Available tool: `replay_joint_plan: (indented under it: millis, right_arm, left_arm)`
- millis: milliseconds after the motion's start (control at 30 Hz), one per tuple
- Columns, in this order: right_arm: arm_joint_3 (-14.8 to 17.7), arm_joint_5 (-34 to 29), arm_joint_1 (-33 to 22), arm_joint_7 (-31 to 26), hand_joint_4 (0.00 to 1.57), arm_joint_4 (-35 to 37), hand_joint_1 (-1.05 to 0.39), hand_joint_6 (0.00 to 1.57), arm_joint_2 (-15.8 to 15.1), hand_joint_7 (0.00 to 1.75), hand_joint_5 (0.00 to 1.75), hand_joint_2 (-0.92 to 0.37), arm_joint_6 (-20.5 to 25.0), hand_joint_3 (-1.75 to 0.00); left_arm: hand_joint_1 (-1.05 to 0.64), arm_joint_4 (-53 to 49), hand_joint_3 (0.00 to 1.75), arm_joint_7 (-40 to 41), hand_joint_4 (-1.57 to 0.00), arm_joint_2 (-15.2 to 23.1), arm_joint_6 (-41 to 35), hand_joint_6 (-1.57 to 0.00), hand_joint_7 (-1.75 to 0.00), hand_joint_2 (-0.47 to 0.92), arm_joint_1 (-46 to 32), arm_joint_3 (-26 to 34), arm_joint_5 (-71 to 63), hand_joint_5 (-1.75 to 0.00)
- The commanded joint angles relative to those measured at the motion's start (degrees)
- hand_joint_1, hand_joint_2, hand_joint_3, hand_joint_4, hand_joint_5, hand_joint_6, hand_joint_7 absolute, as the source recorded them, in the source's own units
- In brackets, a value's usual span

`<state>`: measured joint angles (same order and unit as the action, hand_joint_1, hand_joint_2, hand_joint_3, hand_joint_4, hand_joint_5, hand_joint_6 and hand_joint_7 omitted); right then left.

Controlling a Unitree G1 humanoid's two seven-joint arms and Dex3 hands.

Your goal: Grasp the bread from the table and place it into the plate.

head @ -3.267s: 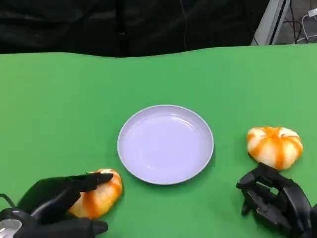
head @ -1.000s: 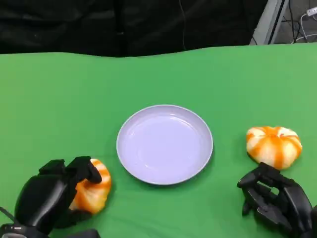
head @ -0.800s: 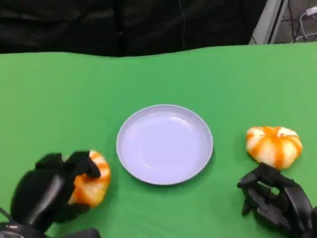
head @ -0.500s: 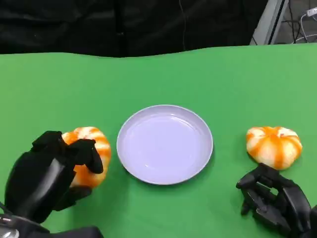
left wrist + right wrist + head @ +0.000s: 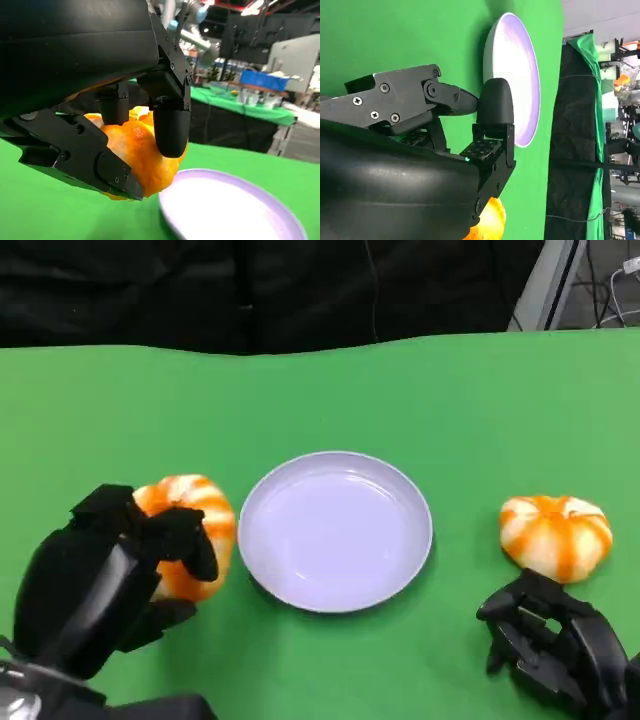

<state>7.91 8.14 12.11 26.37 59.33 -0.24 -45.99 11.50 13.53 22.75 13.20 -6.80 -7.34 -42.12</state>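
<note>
The left hand (image 5: 110,570) grasps a bun (image 5: 188,532) — orange-and-white striped — its fingers (image 5: 171,125) wrapped over the top; the bun sits just beside the left rim of the plate (image 5: 335,530), which lies on the green table (image 5: 320,400); a second bun (image 5: 556,536) rests to the right of the plate; the right hand (image 5: 550,645) is near it — fingers curled in, holding nothing.
</note>
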Motion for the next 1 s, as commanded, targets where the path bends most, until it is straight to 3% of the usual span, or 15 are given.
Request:
replay_joint_plan:
  millis: [33, 1000]
  right_arm:
    - [0.2, 0.1, -0.1, -0.2, 0.73, 0.5, -0.27, 0.64, -0.3, 1.48, 1.75, -0.92, -0.1, -0.55]
    - [0.1, -0.2, -0.3, -0.5, 0.72, 0.4, -0.27, 0.64, -0.3, 1.47, 1.75, -0.92, 0.1, -0.54]
  left_arm:
    - [0.01, 0.6, 0.01, -0.2, -0.6, 0.2, 0.8, -0.67, -1.42, 0.78, 0.9, 0.2, -0.6, -1.75]
    - [0.0, -1.3, 0.01, 0.5, -0.56, -3.0, 4.6, -0.62, -1.45, 0.8, 5.3, -3.6, -1.4, -1.75]
